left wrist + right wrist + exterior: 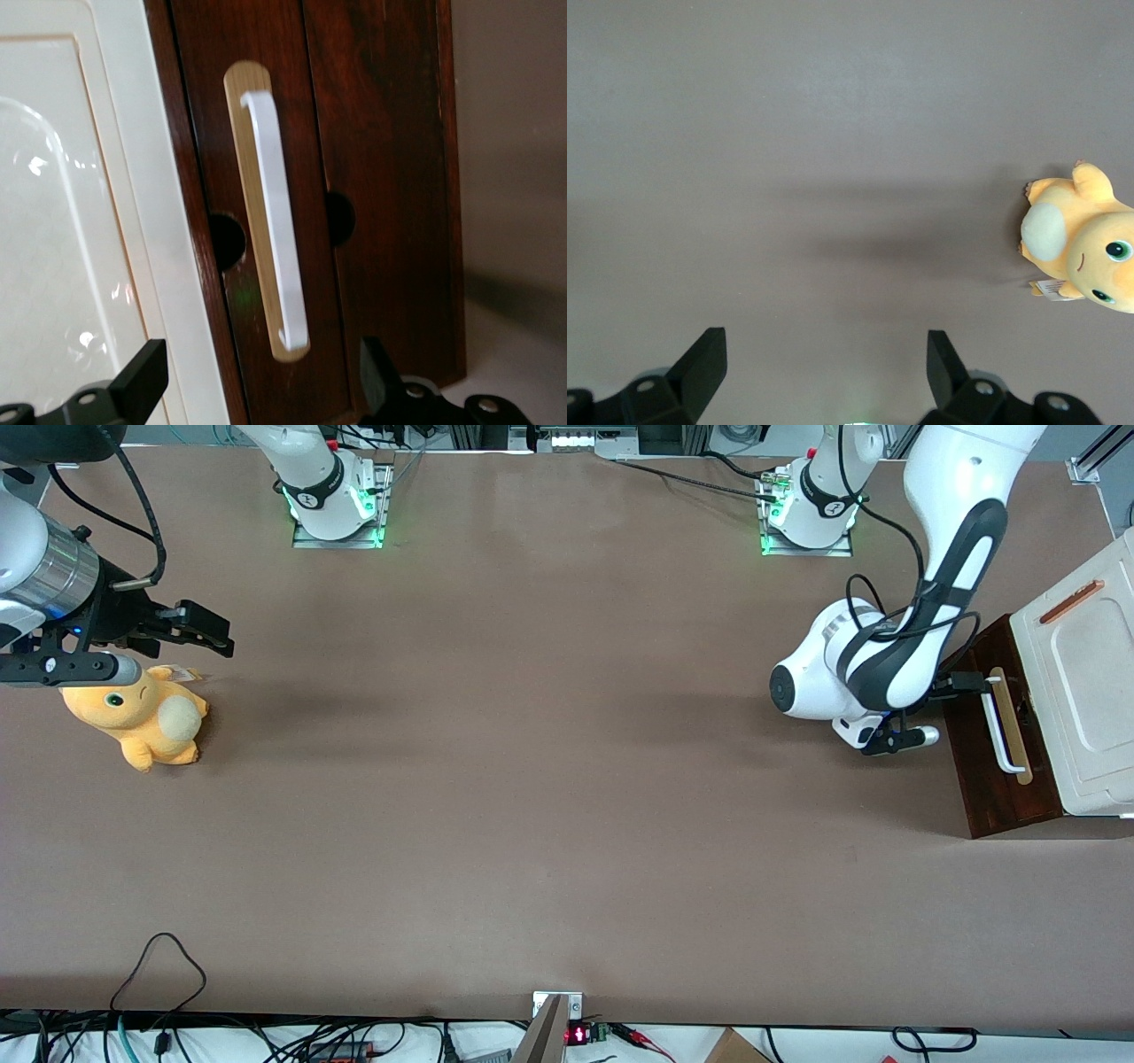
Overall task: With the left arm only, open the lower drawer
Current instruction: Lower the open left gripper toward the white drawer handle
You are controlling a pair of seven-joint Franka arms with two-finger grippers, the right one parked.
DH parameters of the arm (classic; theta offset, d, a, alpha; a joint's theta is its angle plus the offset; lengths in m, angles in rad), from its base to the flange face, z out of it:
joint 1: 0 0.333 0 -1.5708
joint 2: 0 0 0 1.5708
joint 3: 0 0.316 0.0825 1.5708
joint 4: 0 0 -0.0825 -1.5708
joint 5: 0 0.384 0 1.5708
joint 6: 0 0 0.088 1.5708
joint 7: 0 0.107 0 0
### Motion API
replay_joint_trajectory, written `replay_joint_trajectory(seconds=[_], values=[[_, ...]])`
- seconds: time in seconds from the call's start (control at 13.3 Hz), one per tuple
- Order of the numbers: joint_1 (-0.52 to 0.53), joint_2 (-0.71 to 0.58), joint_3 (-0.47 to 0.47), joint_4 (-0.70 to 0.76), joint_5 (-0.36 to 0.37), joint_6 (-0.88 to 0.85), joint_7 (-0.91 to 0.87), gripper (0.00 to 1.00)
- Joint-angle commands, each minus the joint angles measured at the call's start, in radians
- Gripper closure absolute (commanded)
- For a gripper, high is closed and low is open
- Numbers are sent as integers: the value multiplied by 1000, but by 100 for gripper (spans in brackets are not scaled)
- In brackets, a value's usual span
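The lower drawer [983, 779] is a dark reddish-brown wooden front under the cream cabinet top, toward the working arm's end of the table. Its white bar handle [999, 731] sits on a tan strip. None of its inside shows. The left arm [895, 664] reaches down in front of the drawer, and its gripper [973, 684] is at the handle's end farther from the front camera. In the left wrist view the gripper [263, 376] is open. Its black fingertips [146, 376] straddle the end of the handle [276, 239] without touching the drawer [381, 177].
The cream-white cabinet top [1085, 682] with an orange-brown strip sits above the drawer front and shows beside it [62, 221]. An orange plush toy [146, 717] lies toward the parked arm's end of the brown table [532, 779].
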Motion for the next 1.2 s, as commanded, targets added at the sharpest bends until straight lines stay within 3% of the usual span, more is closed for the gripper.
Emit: replay_joint_trajectory(seconds=[0.0, 0.53, 0.67, 0.9, 1.12], values=[[15, 40, 10, 7, 112, -10, -19, 6], [80, 87, 33, 10, 213, 24, -23, 8], [87, 90, 33, 10, 226, 24, -25, 15], [86, 96, 33, 10, 227, 26, -23, 35], [87, 98, 33, 10, 227, 35, -23, 42]])
